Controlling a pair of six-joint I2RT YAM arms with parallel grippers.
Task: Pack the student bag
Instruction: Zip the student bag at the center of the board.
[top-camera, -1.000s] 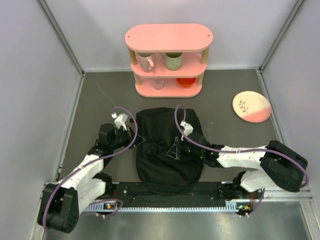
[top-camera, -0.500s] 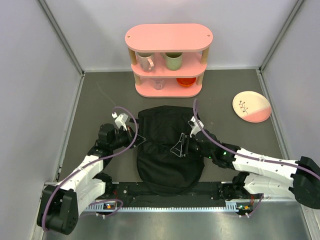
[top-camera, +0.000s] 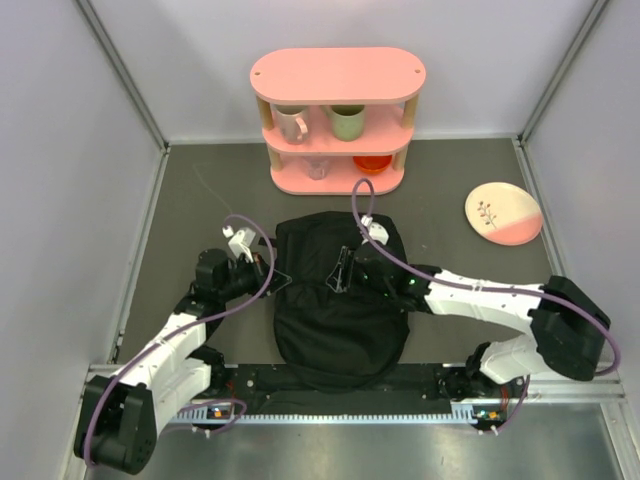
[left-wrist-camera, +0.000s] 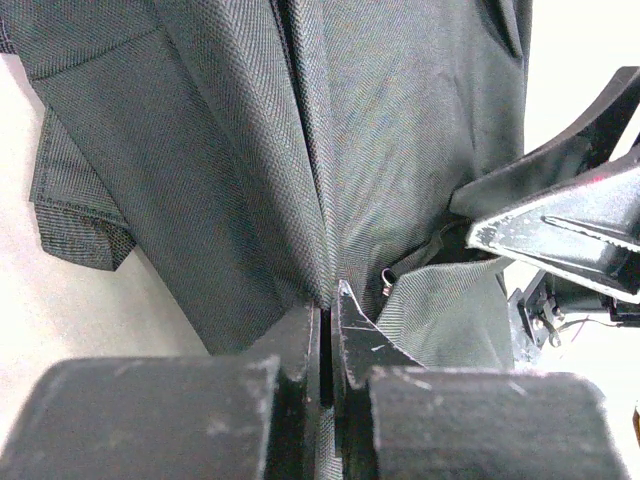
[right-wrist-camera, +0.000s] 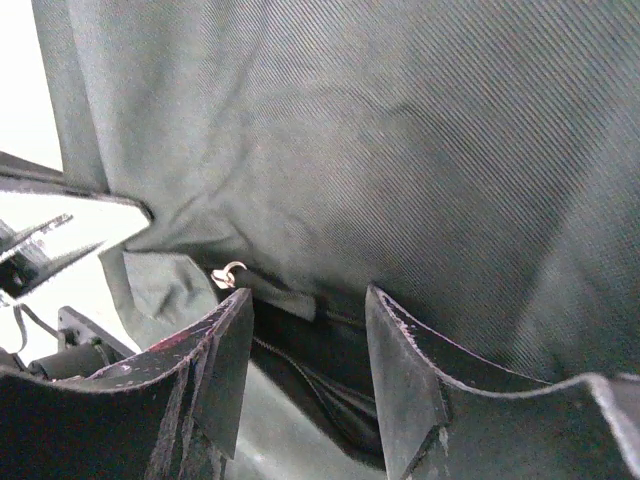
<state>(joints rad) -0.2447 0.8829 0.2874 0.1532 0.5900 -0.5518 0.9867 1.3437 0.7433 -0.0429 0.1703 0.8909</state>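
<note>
Left wrist view: the fingers of the left gripper (left-wrist-camera: 325, 312) are pressed tight together on a raised fold of black cloth, with no gap showing between them. The fold belongs to the bag (top-camera: 340, 330), pinched at its left edge. Across that view the cloth runs up and away in a ridge from the pinch.

On the right wrist view, the right gripper (right-wrist-camera: 308, 300) stands with its fingers about half apart and nothing clamped between them. It hangs just over the cloth. A dark seam opening lies in the gap, and a small metal zip ring (right-wrist-camera: 232, 272) sits beside the tip of one finger.

From above, the bag lies flat and wrinkled on the grey table (top-camera: 200, 200), in the middle and near the arm bases. The left arm reaches it from the left, the right arm from the right, with its fingers over the bag's upper middle. Beyond the bag stands a pink shelf (top-camera: 337, 75) with two mugs (top-camera: 347, 122) on its middle level. A pink and cream plate (top-camera: 503, 213) lies well apart, to the right.
</note>
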